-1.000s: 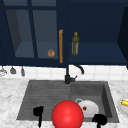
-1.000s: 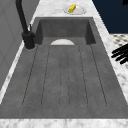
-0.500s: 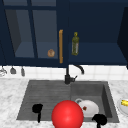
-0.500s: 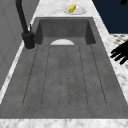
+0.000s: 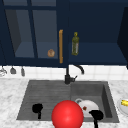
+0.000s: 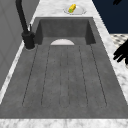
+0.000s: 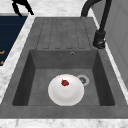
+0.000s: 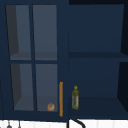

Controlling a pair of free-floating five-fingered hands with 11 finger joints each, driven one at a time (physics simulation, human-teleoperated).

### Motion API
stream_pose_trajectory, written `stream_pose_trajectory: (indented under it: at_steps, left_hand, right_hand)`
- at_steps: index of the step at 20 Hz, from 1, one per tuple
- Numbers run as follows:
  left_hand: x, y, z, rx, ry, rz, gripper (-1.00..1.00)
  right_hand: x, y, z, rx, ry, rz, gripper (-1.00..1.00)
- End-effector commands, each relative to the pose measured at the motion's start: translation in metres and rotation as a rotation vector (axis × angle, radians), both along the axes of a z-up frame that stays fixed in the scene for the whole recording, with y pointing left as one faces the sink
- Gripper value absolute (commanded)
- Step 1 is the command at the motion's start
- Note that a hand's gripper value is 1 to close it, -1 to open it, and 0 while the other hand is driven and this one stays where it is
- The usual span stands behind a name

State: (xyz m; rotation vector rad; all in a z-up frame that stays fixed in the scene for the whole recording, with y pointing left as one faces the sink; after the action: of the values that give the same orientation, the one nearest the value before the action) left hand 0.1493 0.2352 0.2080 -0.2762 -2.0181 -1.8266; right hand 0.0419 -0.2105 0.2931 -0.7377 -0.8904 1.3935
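My left hand (image 5: 37, 108) hovers over the front edge of the sink's ribbed draining board (image 5: 47, 96). In the left side view this left hand (image 6: 122, 53) is beside the sink's front rim, its fingers bunched and partly bent, holding nothing. My right hand (image 5: 97, 115) hangs at the front edge of the basin, close to a white plate (image 5: 87, 106) that lies in it. The plate (image 7: 66, 93) carries a small strawberry (image 7: 65, 82). A red ball (image 5: 67, 115) sits between the two hands in the front view.
A black faucet (image 5: 68, 75) stands behind the sink. On the counter to the right is a plate with a yellow corn cob (image 5: 124, 102). In the wall cabinet are an olive oil bottle (image 8: 75, 98) and a brown round item (image 8: 51, 107) behind a glass door.
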Motion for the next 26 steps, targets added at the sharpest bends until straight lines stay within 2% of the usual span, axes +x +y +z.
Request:
stream_pose_trajectory:
  at_steps: [1,4,7,12,17,19,26]
  left_hand:
    - [0.000,0.000,0.000,0.000,0.000,0.000,0.00]
    - [0.000,0.000,0.000,-0.001,-0.003,0.002,0.00]
    - [0.000,0.000,0.000,-0.001,-0.006,0.004,0.00]
    - [0.000,0.000,0.000,-0.002,-0.008,0.006,0.00]
    - [0.000,0.000,0.000,-0.002,-0.010,0.008,0.00]
    - [0.000,0.000,0.000,-0.003,-0.010,0.008,0.00]
    - [0.001,0.000,-0.001,-0.003,-0.011,0.009,0.00]
  right_hand:
    - [0.016,0.005,0.000,-0.002,0.011,0.063,-1.00]
    - [0.031,0.013,0.001,-0.016,0.054,0.041,-1.00]
    - [0.058,0.023,0.000,-0.013,0.060,0.015,-1.00]
    - [0.096,0.035,-0.007,-0.031,0.075,0.019,-1.00]
    - [0.133,0.039,-0.016,-0.009,0.108,0.032,-1.00]
    - [0.144,0.042,-0.018,-0.018,0.105,0.024,-1.00]
    - [0.204,0.048,-0.045,-0.030,0.136,0.034,-1.00]
